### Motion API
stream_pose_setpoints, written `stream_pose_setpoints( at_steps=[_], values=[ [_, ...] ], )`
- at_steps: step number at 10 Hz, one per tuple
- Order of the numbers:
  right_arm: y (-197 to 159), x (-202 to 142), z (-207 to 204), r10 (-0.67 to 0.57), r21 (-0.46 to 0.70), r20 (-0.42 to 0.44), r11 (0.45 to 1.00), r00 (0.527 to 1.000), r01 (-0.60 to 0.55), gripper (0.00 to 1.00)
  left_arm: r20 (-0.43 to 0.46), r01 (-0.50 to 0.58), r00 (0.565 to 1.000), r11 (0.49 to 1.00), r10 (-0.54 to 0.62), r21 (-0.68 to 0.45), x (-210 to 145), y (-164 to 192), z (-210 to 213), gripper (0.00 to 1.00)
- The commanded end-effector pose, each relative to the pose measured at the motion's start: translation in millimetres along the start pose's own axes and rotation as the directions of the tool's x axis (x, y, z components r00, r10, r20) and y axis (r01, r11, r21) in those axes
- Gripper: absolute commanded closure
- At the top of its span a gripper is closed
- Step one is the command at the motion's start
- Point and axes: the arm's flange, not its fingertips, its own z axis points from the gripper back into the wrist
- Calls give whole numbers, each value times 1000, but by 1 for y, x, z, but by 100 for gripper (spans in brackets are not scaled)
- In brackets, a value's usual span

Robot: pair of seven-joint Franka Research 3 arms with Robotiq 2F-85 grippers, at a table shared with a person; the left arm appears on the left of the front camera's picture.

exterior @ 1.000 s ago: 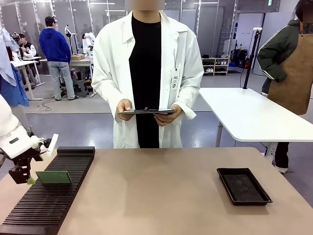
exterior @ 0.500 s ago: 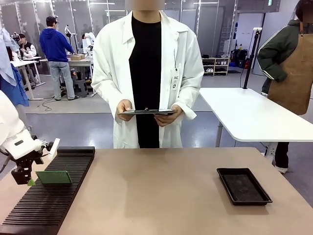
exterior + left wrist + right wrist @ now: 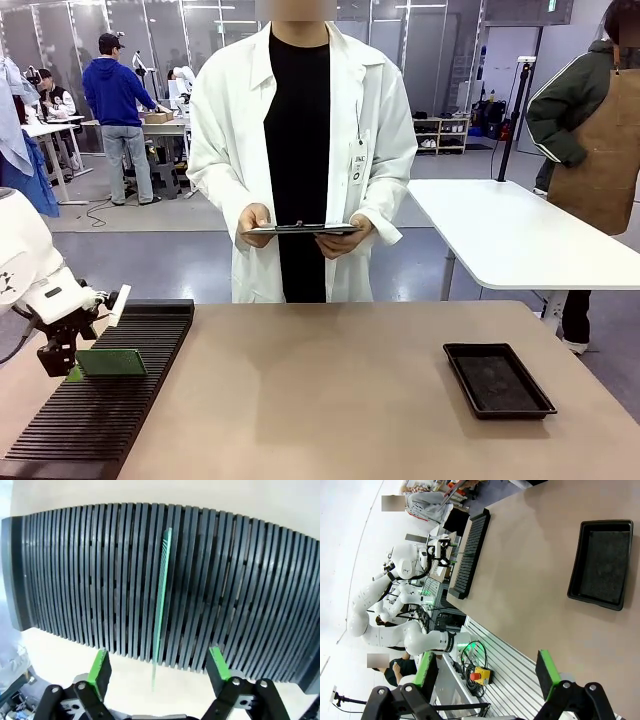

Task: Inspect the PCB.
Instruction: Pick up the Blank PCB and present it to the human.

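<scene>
The PCB (image 3: 111,362), a thin green board, stands on edge in a slot of the black ribbed rack (image 3: 120,400) at the table's left. Seen edge-on in the left wrist view, the PCB (image 3: 161,600) rises between the rack's (image 3: 250,595) ribs. My left gripper (image 3: 70,368) is at the board's left end. In that wrist view the left gripper (image 3: 159,666) is open, with a green pad on either side of the board's near edge and a gap to each. My right gripper (image 3: 485,675) hangs open high above the table, holding nothing.
A person in a white coat stands at the far edge holding a dark clipboard (image 3: 299,228). A black shallow tray (image 3: 498,379) lies at the right, also seen as the tray (image 3: 600,565) from the right wrist. Bare tabletop (image 3: 330,390) lies between rack and tray.
My left gripper has shifted a little to the right, closer around the PCB's left end. The board, the tray and the person have stayed where they were.
</scene>
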Motion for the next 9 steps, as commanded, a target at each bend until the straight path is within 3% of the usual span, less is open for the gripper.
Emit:
stream_pose_setpoints(
  at_steps=[1, 2, 3, 5, 6, 7, 9],
  values=[
    [0, 0, 1, 18, 9, -1, 1000, 1000, -18, 0, 12, 17, 1000, 1000, -17, -19, -3, 11, -7, 59],
    [0, 0, 1, 18, 9, -1, 1000, 1000, -18, 0, 10, 12, 1000, 1000, -12, -22, -2, 12, -9, 67],
    [0, 0, 1, 18, 9, -1, 1000, 1000, -18, 0, 29, 18, 999, 999, -16, -38, -1, 12, -11, 100],
    [0, 0, 1, 18, 9, -1, 1000, 1000, -18, 0, 12, 27, 1000, 999, -26, -43, 0, 11, -12, 100],
    [0, 0, 1, 18, 9, -1, 1000, 1000, -18, 0, 4, 22, 1000, 999, -22, -40, 0, 11, -12, 87],
    [0, 0, 1, 18, 9, -1, 1000, 1000, -18, 0, -3, 16, 1000, 999, -16, -44, 1, 10, -12, 98],
    [0, 0, 1, 18, 9, -1, 1000, 1000, -18, 0, -10, 15, 1000, 999, -16, -52, 0, 10, -14, 100]
  ],
)
